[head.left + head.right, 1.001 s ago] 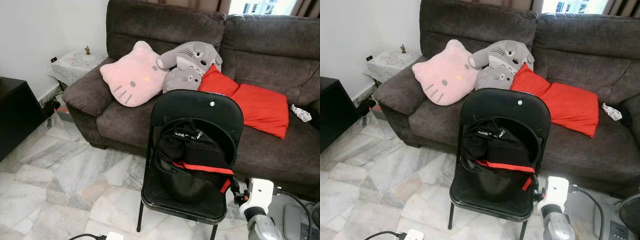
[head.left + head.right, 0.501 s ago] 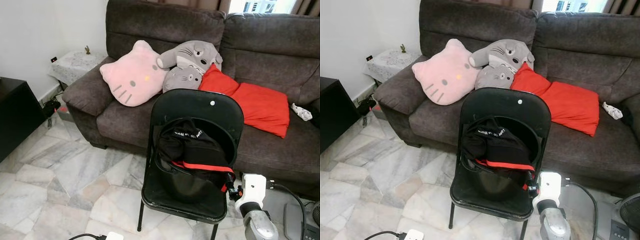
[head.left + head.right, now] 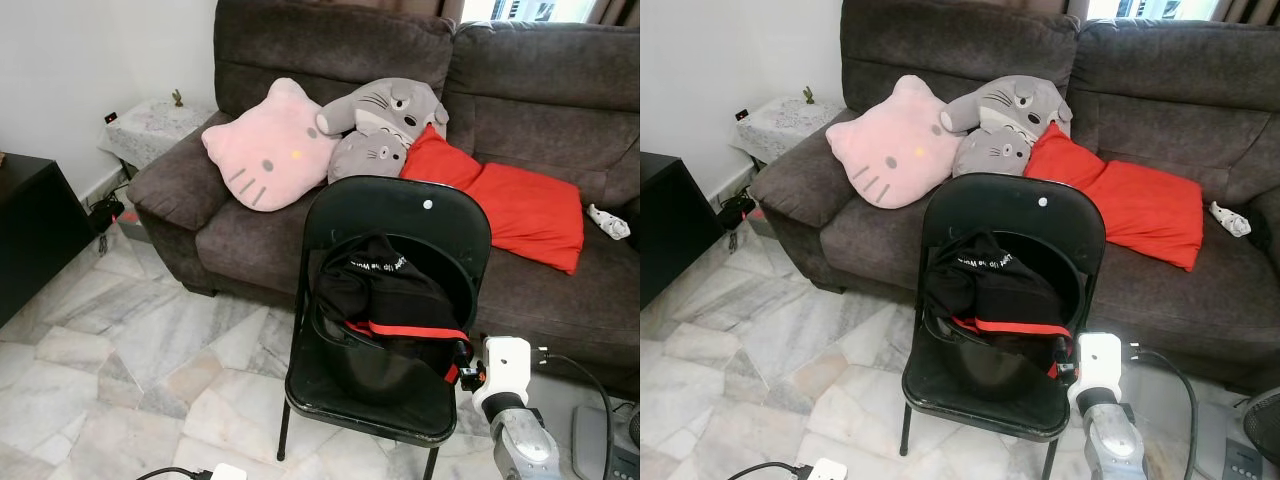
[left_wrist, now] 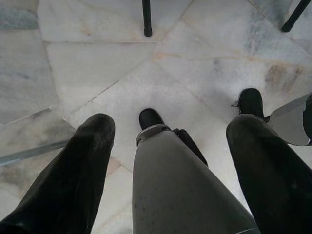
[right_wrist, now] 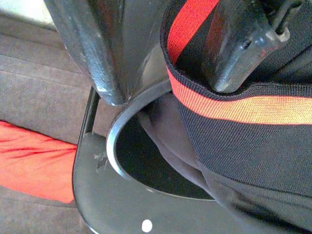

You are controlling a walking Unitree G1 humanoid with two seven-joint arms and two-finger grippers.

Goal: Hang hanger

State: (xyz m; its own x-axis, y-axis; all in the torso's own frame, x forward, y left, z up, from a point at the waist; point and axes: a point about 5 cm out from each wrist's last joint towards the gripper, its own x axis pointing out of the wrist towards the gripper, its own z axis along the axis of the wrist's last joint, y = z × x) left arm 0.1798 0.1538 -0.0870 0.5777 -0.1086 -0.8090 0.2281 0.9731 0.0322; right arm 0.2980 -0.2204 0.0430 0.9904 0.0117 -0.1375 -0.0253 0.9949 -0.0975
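Marble floor [image 3: 130,340] fills the front of this living room, and behind it stands a dark brown sofa [image 3: 540,90] with a pink cat cushion [image 3: 268,150] and a red cushion [image 3: 520,205]. Between the robot and the sofa is a black folding chair [image 3: 400,215], and a black garment [image 3: 385,295] with a red band [image 5: 229,109] lies in a black bucket on its seat. I cannot make out a hanger itself anywhere; if there is one, I judge that it is under or inside this garment. The right hand [image 3: 465,375] is low at the side of the chair seat and points nearly level toward the garment. In the right wrist view its two fingers [image 5: 229,58] stand apart, so this hand is open. One finger is inside the garment's banded opening and the other is outside it, by the bucket's rim, so the edge of the garment sits in the gap between them, just ahead of the palm. The red band runs across the hand, from one finger to the other, so closing would probably pinch the hem. The left hand [image 4: 173,126] hangs idle above the floor near the robot's own feet, also open and holding nothing. The right arm is clearly the nearer one, so the grasp should belong to it.
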